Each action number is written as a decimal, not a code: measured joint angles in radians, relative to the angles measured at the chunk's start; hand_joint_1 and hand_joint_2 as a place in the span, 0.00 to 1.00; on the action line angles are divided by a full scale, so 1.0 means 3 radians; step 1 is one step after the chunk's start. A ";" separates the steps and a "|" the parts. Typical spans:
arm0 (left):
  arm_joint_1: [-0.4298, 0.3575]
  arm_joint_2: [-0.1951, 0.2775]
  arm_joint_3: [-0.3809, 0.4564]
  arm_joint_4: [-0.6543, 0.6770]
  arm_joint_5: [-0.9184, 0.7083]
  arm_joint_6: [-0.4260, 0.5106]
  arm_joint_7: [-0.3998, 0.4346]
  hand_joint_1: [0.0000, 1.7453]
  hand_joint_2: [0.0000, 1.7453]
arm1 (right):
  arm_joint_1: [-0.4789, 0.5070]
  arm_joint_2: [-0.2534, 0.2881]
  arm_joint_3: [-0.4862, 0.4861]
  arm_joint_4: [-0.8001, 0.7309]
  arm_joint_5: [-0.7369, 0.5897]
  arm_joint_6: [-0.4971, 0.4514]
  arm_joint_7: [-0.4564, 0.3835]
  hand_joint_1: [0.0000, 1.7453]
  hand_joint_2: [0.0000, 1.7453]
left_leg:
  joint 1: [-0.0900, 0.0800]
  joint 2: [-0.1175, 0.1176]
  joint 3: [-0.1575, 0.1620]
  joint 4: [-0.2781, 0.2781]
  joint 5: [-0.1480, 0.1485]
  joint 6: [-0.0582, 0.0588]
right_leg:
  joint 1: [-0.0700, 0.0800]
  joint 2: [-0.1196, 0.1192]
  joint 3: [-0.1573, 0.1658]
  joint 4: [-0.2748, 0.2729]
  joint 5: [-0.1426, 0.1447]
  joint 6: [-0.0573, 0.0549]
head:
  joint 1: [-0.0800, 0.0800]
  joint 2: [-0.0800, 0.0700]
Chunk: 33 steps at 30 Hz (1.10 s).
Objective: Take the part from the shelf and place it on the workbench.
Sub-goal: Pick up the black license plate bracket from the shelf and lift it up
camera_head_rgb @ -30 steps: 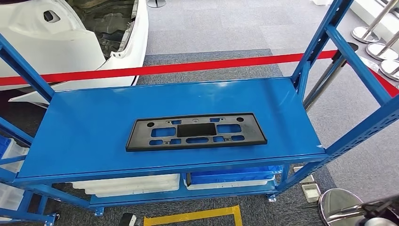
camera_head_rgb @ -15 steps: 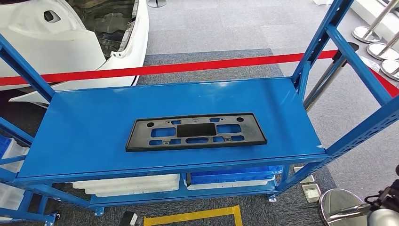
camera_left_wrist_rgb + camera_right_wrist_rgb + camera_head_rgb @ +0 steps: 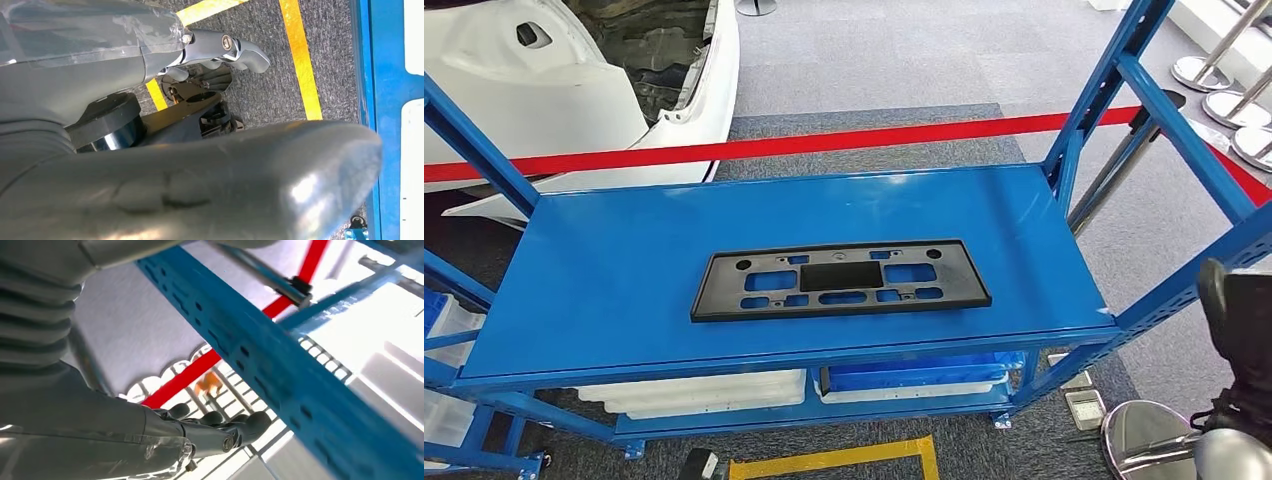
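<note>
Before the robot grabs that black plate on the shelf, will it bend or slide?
The plate looks like thin moulded plastic with many cutouts, so probably light and somewhat flexible if lifted by one end. It lies flat on the glossy painted shelf, so it will likely slide when pushed and be awkward to get under.

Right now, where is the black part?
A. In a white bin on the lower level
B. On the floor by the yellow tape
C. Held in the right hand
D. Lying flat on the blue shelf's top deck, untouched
D. The black part lies flat on the blue shelf, with the right hand off beyond the shelf's right end, not touching it.
</note>
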<state>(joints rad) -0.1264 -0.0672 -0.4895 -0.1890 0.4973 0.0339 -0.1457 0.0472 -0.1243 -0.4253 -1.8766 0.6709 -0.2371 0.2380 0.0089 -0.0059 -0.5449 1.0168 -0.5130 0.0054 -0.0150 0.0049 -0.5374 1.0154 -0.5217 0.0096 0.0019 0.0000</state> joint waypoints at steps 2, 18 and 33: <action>-0.0014 -0.0004 -0.0001 -0.0001 -0.0001 0.0000 0.0009 0.00 0.00 | -0.0036 -0.0111 0.0145 0.0090 0.0356 0.0092 0.0145 0.00 1.00 | 0.0000 0.0002 0.0001 0.0000 0.0000 0.0000 | 0.0000 0.0003 0.0000 0.0000 0.0000 0.0000 | 0.0001 0.0000; 0.0004 -0.0010 -0.0001 -0.0002 0.0054 0.0014 0.0015 0.00 0.00 | -0.0040 -0.0278 0.1151 -0.0308 0.1372 0.0089 0.0422 0.00 1.00 | 0.0001 0.0007 0.0012 -0.0005 0.0007 -0.0009 | 0.0002 0.0013 0.0005 0.0001 0.0006 -0.0001 | -0.0002 0.0000; -0.0014 -0.0010 -0.0001 -0.0002 0.0049 -0.0012 -0.0011 0.00 0.00 | -0.0165 -0.0479 0.1686 -0.0396 0.0793 0.0351 0.0800 0.00 1.00 | 0.0001 0.0005 0.0010 -0.0008 0.0003 -0.0011 | 0.0001 0.0007 0.0003 0.0001 0.0000 -0.0001 | -0.0002 0.0000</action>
<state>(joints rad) -0.1305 -0.0702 -0.4898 -0.1896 0.5121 0.0303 -0.1491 -0.0024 -0.2680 0.0805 -1.9954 0.9088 -0.1317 0.4779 0.0091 -0.0044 -0.5420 1.0145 -0.5121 0.0020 -0.0146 0.0070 -0.5364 1.0156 -0.5218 0.0093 0.0014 -0.0001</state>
